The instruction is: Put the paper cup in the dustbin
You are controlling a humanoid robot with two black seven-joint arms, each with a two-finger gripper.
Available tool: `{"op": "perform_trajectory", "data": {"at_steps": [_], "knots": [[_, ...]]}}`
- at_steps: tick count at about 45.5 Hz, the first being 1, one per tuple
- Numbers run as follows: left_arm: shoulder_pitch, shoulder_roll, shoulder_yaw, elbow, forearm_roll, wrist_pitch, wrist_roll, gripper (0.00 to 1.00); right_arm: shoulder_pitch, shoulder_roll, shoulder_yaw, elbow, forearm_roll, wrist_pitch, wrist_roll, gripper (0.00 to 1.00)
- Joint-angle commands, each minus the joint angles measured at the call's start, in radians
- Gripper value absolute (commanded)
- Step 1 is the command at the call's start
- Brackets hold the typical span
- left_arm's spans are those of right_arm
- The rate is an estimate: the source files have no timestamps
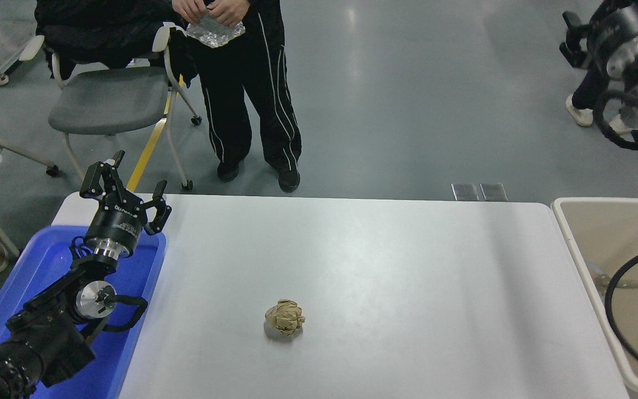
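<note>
Right end effector (pixel 574 39): hangs high at the upper right, up past the far end of the dustbin (pixel 564 224), mostly cut off by the frame edge. Opened wide; cannot tell whether carrying anything. Left end effector (pixel 125 191): parked at the lower left over the blue tray (pixel 47 260), fingers spread, grasping nothing.

No sign of the paper cup anywhere: not on the counter (pixel 407 266), not on the visible stretch of the dustbin's floor, not made out at the right arm. Only a crumpled brown paper ball (pixel 284 317) lying near the middle of the counter, well apart from both arms. At the far side, a person (pixel 247 83) standing, hands on a crinkled clear wrapper (pixel 215 34).

Handling, judged from the task alone: very light, thin-walled, easily crushed, slightly slick outside. Best taken across the side wall just below the rim, where stiffest, with a gentle squeeze only. Likely to spring or slip out if pinched hard near the base. Once over the bin's wide mouth, enough simply to let go; little chance of missing.
</note>
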Motion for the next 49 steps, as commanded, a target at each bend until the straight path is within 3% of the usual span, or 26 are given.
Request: {"op": "perform_trajectory", "data": {"at_steps": [1,20,49], "knots": [[0.0,0.0,0.0,0.0,0.0,0.0,0.0,1.0,-0.203,0.087,0.035,0.012,-0.002,-0.001,0.077,0.99],[0.0,0.0,0.0,0.0,0.0,0.0,0.0,1.0,-0.389,0.195,0.101,0.015,-0.002,0.001,0.145,0.99],[0.0,0.0,0.0,0.0,0.0,0.0,0.0,1.0,-0.369,0.187,0.134,0.018,-0.004,0.001,0.148,0.99]]}}
